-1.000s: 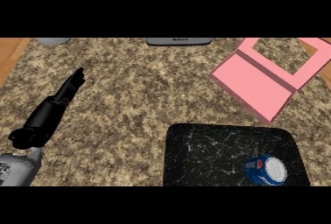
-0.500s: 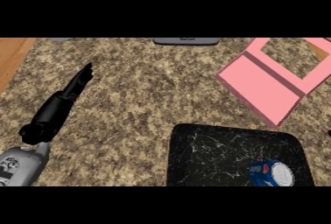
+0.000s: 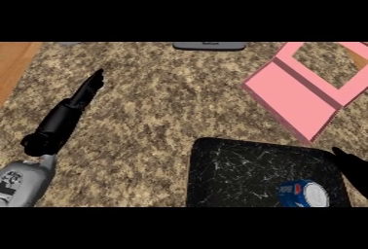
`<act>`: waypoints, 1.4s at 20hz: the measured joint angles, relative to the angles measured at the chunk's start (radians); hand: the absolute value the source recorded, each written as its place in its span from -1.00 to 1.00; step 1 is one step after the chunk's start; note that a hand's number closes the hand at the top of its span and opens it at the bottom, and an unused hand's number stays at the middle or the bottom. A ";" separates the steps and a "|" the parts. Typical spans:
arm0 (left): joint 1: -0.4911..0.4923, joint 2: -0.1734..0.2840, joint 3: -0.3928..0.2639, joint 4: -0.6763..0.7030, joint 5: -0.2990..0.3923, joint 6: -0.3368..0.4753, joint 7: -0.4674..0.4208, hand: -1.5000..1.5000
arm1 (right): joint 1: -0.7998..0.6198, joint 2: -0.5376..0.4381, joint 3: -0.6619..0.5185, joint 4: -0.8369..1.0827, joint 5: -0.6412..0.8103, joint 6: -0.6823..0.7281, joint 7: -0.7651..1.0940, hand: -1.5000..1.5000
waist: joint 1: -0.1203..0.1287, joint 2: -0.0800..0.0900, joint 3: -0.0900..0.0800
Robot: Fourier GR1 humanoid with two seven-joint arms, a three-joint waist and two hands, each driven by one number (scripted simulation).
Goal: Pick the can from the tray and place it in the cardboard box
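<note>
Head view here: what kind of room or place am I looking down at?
Probably a kitchen counter: a speckled stone-look worktop, a dark marbled tray holding a blue can, and a pink box beside it.

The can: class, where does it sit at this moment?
In the head view, the can lies at the lower right, in the near right corner of the black tray, just left of the right hand.

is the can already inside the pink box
No, the can lies on the black tray, apart from the pink box.
</note>
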 measured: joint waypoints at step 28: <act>0.023 -0.077 0.072 0.005 -0.085 -0.051 0.006 0.00 | -0.162 0.247 0.280 0.312 0.359 0.046 -0.024 -1.00 | -0.021 -0.004 0.002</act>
